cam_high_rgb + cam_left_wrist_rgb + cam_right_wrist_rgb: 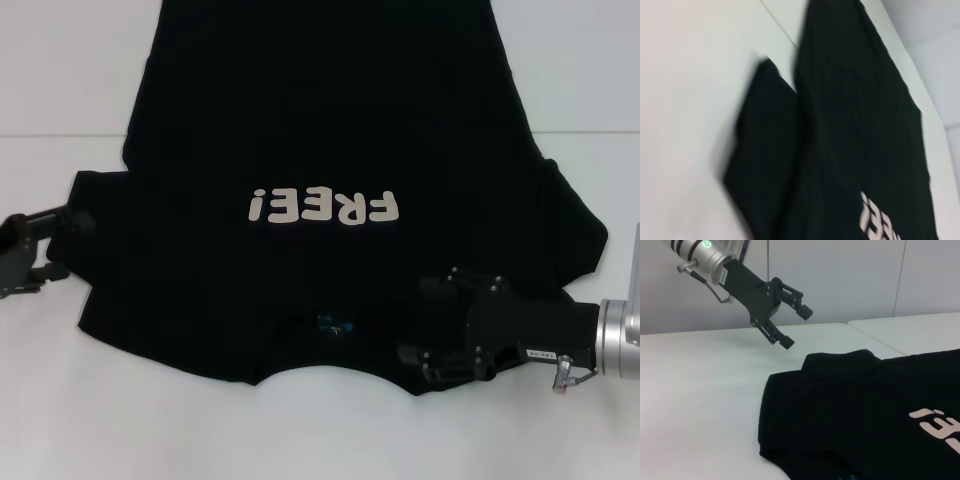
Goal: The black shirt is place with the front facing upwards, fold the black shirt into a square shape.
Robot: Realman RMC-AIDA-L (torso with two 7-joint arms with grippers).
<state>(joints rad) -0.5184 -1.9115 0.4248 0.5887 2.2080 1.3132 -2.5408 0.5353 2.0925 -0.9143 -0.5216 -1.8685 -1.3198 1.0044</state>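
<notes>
Head view: black shirt flat — left tool parted, right tool parted near its collar.

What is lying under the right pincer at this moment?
Under the right pincer lies the black shirt, near its collar and right shoulder, spread on the white table. The cloth directly beneath the pincer is hidden, so contact cannot be judged. The left pincer is open above the table.
</notes>
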